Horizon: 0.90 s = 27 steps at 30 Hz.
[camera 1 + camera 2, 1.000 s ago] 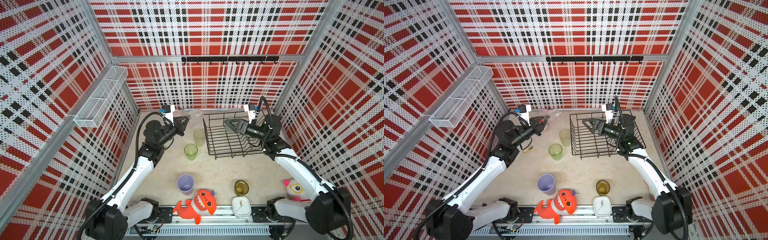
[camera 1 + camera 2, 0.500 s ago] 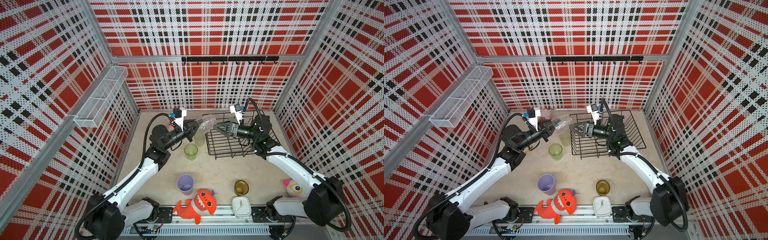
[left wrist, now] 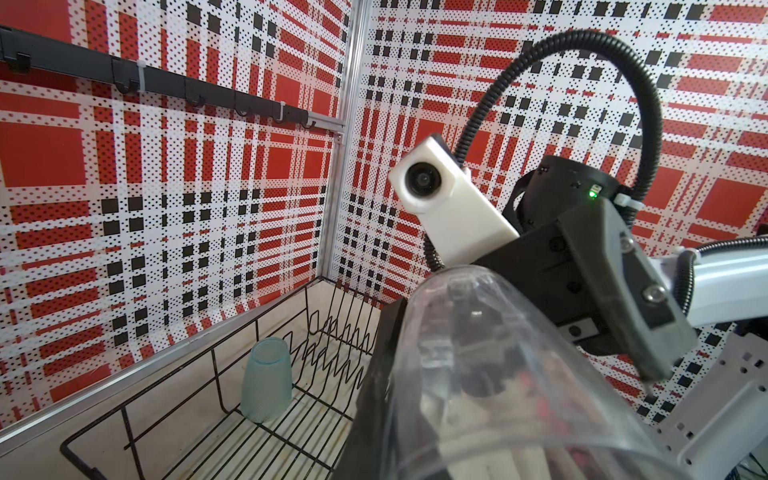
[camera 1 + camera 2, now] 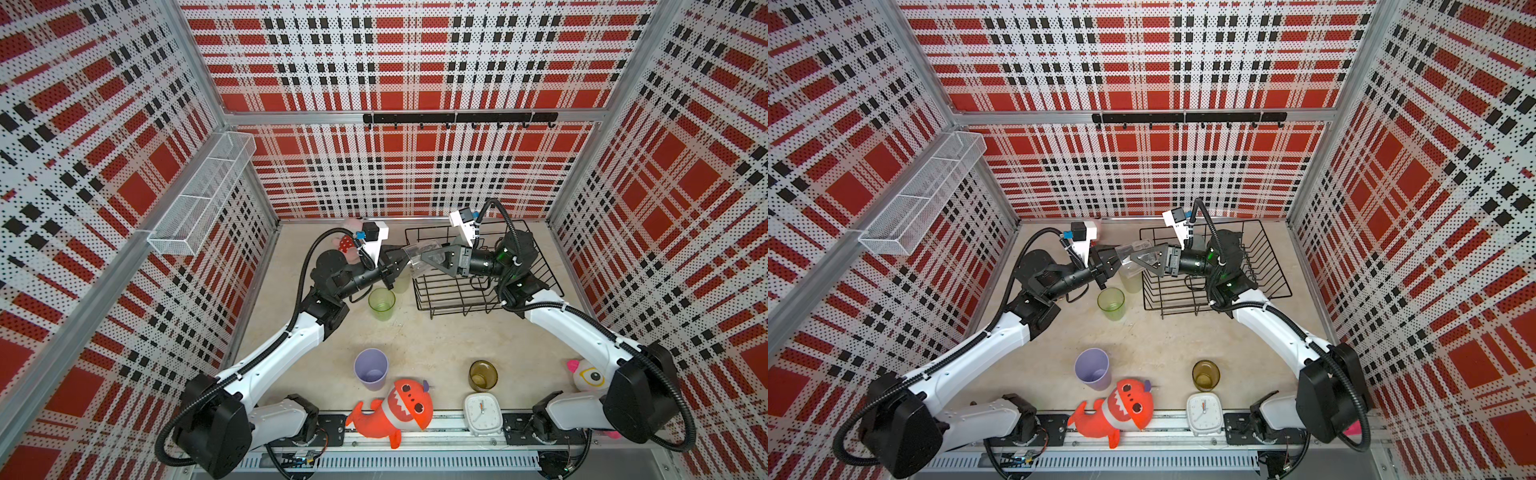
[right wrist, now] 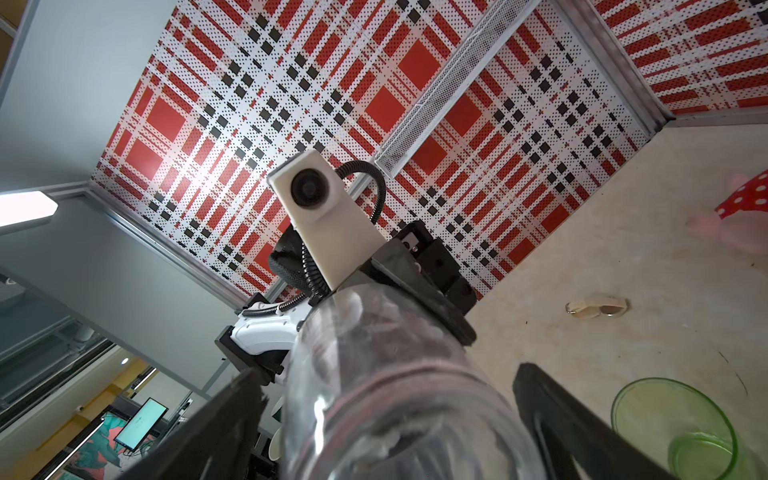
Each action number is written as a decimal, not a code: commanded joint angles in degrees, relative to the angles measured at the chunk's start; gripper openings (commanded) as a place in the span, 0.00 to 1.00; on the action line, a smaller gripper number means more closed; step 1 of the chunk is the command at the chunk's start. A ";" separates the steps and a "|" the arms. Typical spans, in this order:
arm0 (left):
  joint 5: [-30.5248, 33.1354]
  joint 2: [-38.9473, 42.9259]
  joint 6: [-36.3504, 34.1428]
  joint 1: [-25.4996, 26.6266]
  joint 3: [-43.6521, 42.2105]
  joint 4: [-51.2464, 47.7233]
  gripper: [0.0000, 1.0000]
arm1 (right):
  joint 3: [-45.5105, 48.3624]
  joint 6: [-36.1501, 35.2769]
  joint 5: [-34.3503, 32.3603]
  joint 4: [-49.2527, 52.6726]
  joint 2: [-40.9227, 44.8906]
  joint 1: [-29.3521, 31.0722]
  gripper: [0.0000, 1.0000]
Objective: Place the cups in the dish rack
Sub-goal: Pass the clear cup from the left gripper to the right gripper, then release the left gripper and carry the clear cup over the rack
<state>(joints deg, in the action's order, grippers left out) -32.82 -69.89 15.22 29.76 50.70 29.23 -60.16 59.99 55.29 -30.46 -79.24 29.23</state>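
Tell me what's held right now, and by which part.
The left tool pinches the clear glass cup at one end; the open right tool straddles the other end.

My left arm (image 4: 291, 345) and right arm (image 4: 573, 324) are white shells with black joints. Just behind each claw sits a white boxy camera housing (image 3: 440, 203) with a round dark lens, a ribbed black cable (image 3: 582, 37) looping off it. My right claw (image 4: 426, 262) has flat black fingers (image 3: 615, 266) with a silver screw (image 3: 653, 293); behind it glows a small green light (image 3: 592, 193).
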 commanded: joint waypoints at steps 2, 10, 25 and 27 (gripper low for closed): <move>-2.49 -0.99 -2.65 1.83 0.72 2.14 0.00 | -0.79 -0.32 0.70 0.32 -1.08 1.34 0.95; -1.75 -1.66 -2.75 2.23 0.78 2.14 0.00 | -0.45 0.47 1.14 -0.34 -0.66 1.44 0.87; 0.90 -0.29 -2.65 1.86 0.25 2.23 0.00 | 1.01 1.66 1.84 -1.56 -0.12 1.44 0.93; 1.41 0.09 -2.91 1.71 -0.21 2.32 0.00 | 1.01 1.52 1.93 -1.34 -0.12 1.44 0.93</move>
<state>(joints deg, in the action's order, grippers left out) -32.49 -71.48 13.15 31.48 50.70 29.23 -59.94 61.17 56.25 -30.26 -80.03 30.26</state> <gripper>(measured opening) 0.086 0.927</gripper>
